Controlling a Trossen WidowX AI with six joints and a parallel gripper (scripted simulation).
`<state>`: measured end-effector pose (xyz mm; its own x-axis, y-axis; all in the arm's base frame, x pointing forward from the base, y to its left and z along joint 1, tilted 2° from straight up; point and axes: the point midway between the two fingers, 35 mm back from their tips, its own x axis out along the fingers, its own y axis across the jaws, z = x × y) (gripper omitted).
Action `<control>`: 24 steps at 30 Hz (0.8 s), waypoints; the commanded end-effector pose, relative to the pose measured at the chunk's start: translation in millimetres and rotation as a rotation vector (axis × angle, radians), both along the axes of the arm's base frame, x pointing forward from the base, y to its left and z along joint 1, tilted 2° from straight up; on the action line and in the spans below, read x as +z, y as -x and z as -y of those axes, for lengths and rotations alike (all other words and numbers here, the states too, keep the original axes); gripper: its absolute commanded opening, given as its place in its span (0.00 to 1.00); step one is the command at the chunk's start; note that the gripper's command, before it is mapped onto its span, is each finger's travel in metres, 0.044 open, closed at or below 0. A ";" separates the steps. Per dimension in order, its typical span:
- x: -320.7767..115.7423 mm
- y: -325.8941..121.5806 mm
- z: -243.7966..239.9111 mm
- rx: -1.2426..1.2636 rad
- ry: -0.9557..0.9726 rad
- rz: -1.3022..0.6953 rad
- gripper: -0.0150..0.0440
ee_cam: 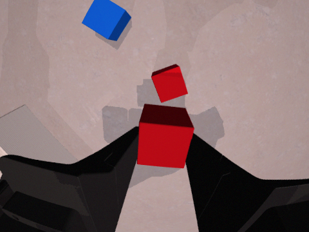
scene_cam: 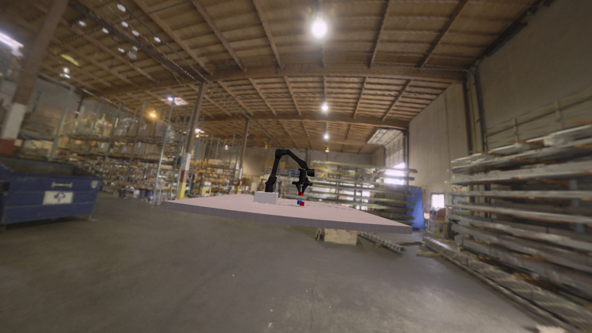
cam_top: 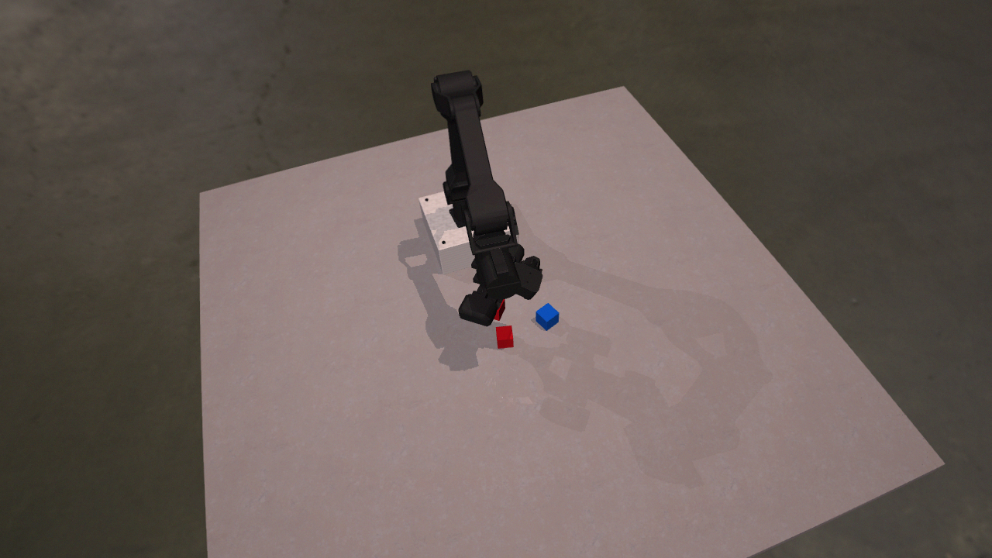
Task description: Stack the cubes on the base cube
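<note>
Red cube between black angular fingers, blue cube off to one side, mottled stone-like tabletop

Top high, tilted down; exterior low, distant, level; wrist close, downward, sharing cubes with top.

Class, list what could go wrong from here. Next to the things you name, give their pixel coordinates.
The tool (cam_top: 501,308) (scene_cam: 300,190) (ee_cam: 163,134) might drop the raised red cube (cam_top: 500,311) (scene_cam: 300,194) (ee_cam: 163,145).
Lowered here, that cube could knock the nearby red cube (cam_top: 504,337) (scene_cam: 302,203) (ee_cam: 169,84).
The blue cube (cam_top: 547,317) (scene_cam: 299,202) (ee_cam: 104,19) is turned differently, so an uncorrected placement may sit askew.
</note>
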<state>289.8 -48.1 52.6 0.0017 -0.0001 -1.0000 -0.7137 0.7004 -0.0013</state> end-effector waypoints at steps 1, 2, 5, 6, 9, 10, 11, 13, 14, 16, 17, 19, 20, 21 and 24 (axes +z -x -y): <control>-4.7 -2.3 -15.9 0.037 -0.007 -0.003 0.43; -5.3 -2.8 -19.2 0.046 -0.007 -0.003 0.43; -7.4 -3.8 -29.0 0.071 -0.009 -0.003 0.43; -8.0 -4.1 -32.3 0.080 -0.009 -0.003 0.43; -10.0 -4.7 -42.1 0.106 -0.010 -0.003 0.43; -10.7 -4.9 -45.4 0.115 -0.010 -0.003 0.43; -11.4 -5.0 -48.7 0.123 -0.011 -0.003 0.43; -12.7 -5.0 -55.3 0.140 -0.012 -0.003 0.43; -13.4 -5.0 -58.6 0.149 -0.012 -0.003 0.43; -14.7 -4.8 -65.2 0.166 -0.013 -0.003 0.43; -15.4 -4.7 -68.5 0.175 -0.013 -0.003 0.43; -16.8 -4.3 -75.1 0.192 -0.014 -0.003 0.43; -17.4 -4.0 -78.4 0.201 -0.014 -0.003 0.43; -18.1 -3.7 -81.7 0.209 -0.014 -0.003 0.43; -20.1 -2.6 -91.6 0.235 -0.016 -0.003 0.43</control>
<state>294.2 30.7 36.5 0.0021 0.0097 -1.0000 -0.8425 0.5387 0.0035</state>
